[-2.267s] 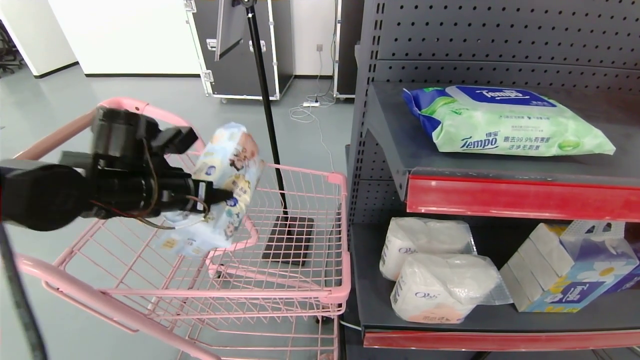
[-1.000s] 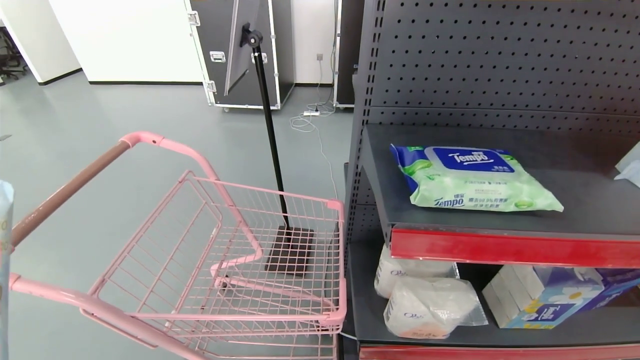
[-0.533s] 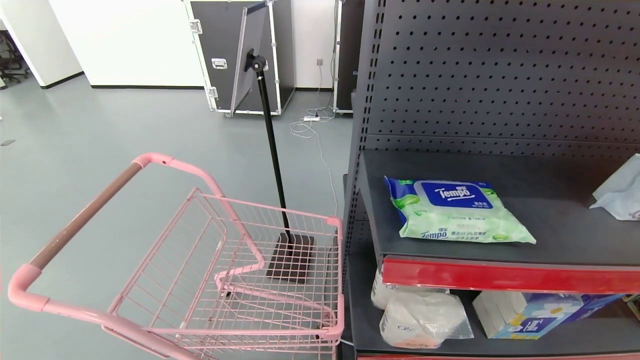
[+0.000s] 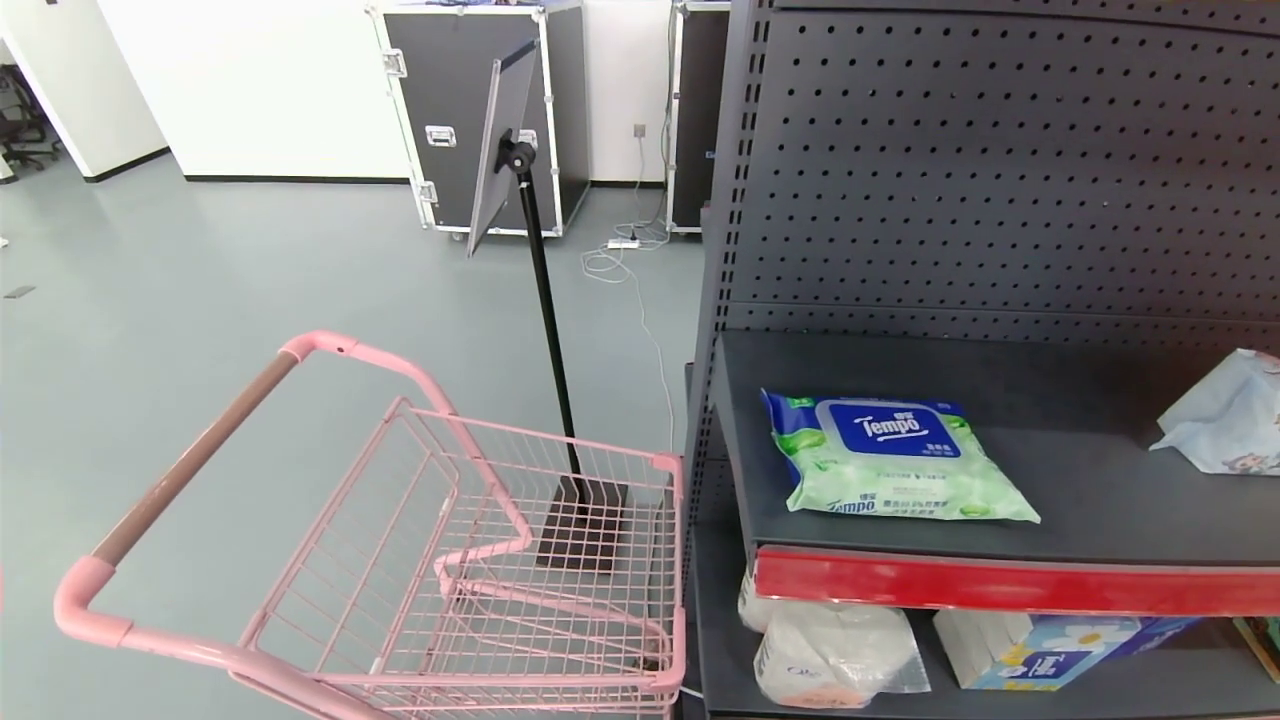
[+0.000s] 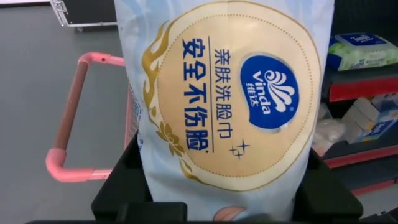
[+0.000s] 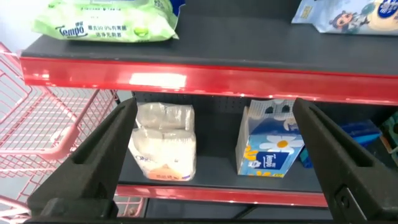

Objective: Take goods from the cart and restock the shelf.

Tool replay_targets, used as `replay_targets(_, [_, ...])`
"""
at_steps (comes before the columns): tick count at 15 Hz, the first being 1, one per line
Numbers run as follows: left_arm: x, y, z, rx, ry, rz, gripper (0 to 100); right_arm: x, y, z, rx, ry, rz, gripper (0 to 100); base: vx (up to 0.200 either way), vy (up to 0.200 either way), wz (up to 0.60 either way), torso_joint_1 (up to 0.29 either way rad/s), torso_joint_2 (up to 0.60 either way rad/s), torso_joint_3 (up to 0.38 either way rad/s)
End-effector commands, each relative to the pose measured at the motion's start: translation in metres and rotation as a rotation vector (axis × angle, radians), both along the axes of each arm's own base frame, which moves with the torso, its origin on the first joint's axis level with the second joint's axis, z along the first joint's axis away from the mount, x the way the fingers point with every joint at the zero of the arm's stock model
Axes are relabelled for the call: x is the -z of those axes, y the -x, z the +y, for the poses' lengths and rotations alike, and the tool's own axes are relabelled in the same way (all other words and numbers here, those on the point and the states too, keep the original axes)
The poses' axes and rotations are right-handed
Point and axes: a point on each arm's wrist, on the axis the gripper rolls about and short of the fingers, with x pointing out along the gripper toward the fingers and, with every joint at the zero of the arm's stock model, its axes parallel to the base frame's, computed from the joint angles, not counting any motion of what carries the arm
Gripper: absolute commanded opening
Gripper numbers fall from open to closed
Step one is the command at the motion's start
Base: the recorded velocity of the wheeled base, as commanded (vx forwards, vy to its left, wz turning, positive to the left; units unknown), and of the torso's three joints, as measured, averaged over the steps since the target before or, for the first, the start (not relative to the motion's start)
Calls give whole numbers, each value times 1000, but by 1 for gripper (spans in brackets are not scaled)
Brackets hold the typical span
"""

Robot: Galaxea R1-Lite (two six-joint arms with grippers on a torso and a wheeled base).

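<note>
My left gripper (image 5: 224,186) is shut on a pale blue tissue pack (image 5: 227,93) with a gold-rimmed label, held upright above the floor. Beyond it are the pink cart's handle (image 5: 68,118) and the shelf (image 5: 360,87). In the head view the pink wire cart (image 4: 480,560) stands left of the dark shelf unit, with nothing in its basket. A green wipes pack (image 4: 890,470) lies on the upper shelf board (image 4: 1100,500), and a light blue pack (image 4: 1225,425) sits at its right end. My right gripper (image 6: 214,112) is open, facing the shelf's red front edge (image 6: 205,74).
On the lower shelf stand white tissue packs (image 6: 165,149) and a blue tissue box (image 6: 270,146). A black pole stand (image 4: 545,330) rises behind the cart. Black cases (image 4: 460,110) line the back wall. Bare board lies between the two upper-shelf packs.
The head camera has risen, so the cart and shelf sit lower in its picture. My left arm, holding the pack over the cart 2.3 s ago, has passed out of that picture's left edge.
</note>
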Motion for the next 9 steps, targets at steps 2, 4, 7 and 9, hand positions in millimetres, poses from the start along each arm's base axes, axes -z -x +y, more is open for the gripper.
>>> replay_targets(2, [-1,-4,0,-2,-1,7,0,0,0,0,-1,0,3,100,0,0,0,41,-110,-59])
replay_targets(4, [-2,-6,0,0,-2,10,0,0,0,0,-1,0,3,100,0,-200,0,14,-22,-12])
replay_targets(7, [-1,-9,-1,18,-65,7,0,0,0,0,-2,0,2,100,0,-200,0,7,-4,2])
replay_targets(9, [-2,-13,-1,49,-86,20,0,0,0,0,-2,0,2,100,0,-200,0,10,2,0])
